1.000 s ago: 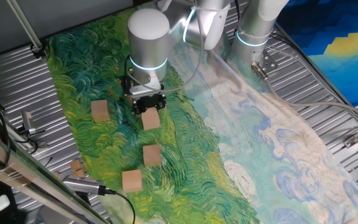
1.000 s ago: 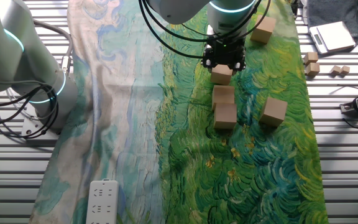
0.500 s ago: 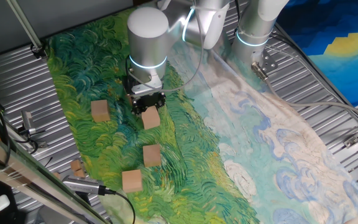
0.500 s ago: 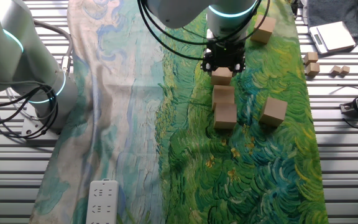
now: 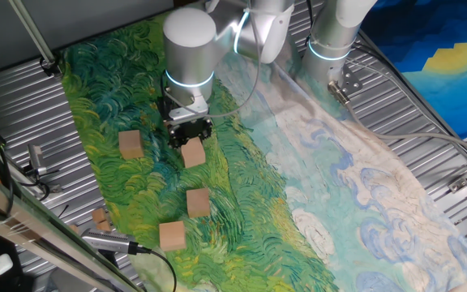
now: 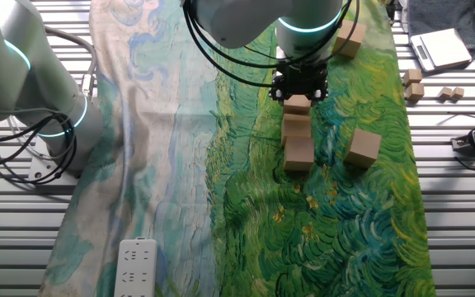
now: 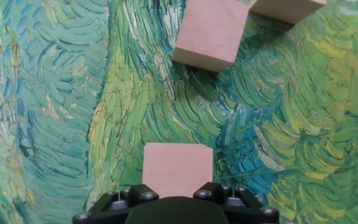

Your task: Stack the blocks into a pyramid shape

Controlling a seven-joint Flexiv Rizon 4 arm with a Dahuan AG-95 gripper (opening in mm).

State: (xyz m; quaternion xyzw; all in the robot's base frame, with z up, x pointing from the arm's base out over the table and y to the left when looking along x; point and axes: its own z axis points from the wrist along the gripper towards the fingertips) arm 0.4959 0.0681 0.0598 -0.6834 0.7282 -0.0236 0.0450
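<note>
Compared with a second earlier, the arm had drifted a little down and away across the painted cloth (image 5: 314, 195), carrying its block with it; the other blocks hadn't budged. The gripper (image 5: 190, 138) was clamped on one block (image 5: 193, 153), and the hand view showed that held block (image 7: 178, 169) sitting right between the fingers, clear of the cloth by the look of it.

Taking the held block as the landmark: just beyond it along the fingers lay a second block (image 7: 211, 34), with a third (image 7: 284, 9) touching that one's far corner. From the other fixed view two (image 6: 298, 127) (image 6: 299, 152) other blocks read as a tight pair just below the held one, with another block (image 6: 363, 147) off to the side and one more (image 6: 350, 39) past the gripper.

Looked like the base row was being built: the next move called for setting this block down flush beside the pair. The other fixed view showed how near that neighbour was; only the fixed views showed the stray blocks (image 5: 131, 144) (image 5: 172, 235).
</note>
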